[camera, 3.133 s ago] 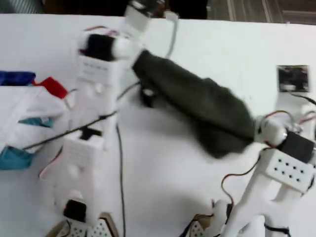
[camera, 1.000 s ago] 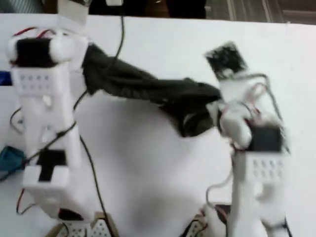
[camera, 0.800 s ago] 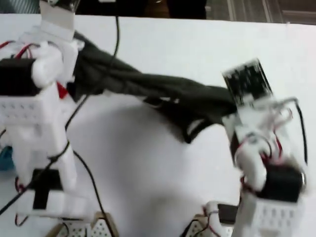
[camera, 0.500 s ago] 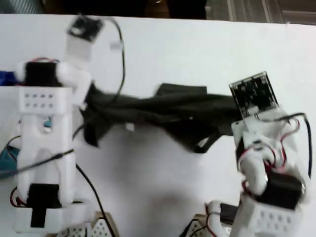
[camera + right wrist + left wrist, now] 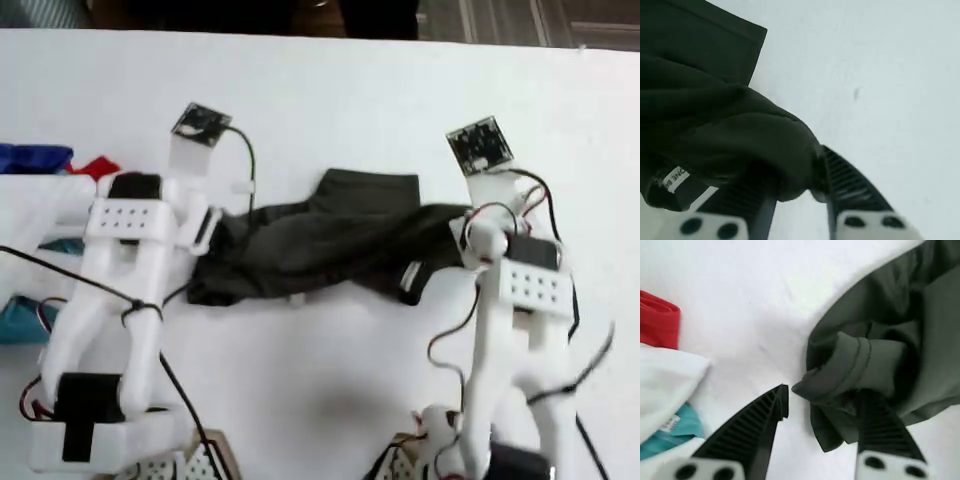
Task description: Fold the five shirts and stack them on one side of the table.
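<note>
Left gripper (image 5: 824,396) is standing spread, a rolled hem of the dark shirt (image 5: 900,340) lying between its fingers on the table (image 5: 765,295). Off to one side, a red cloth (image 5: 657,322), a white cloth (image 5: 665,385) and a teal cloth (image 5: 670,434) are lying together.

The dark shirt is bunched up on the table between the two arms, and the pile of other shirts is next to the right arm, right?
Not quite: the pile of other shirts is next to the left arm, as the high view shows. The dark shirt is bunched on the table between the arms.
</note>
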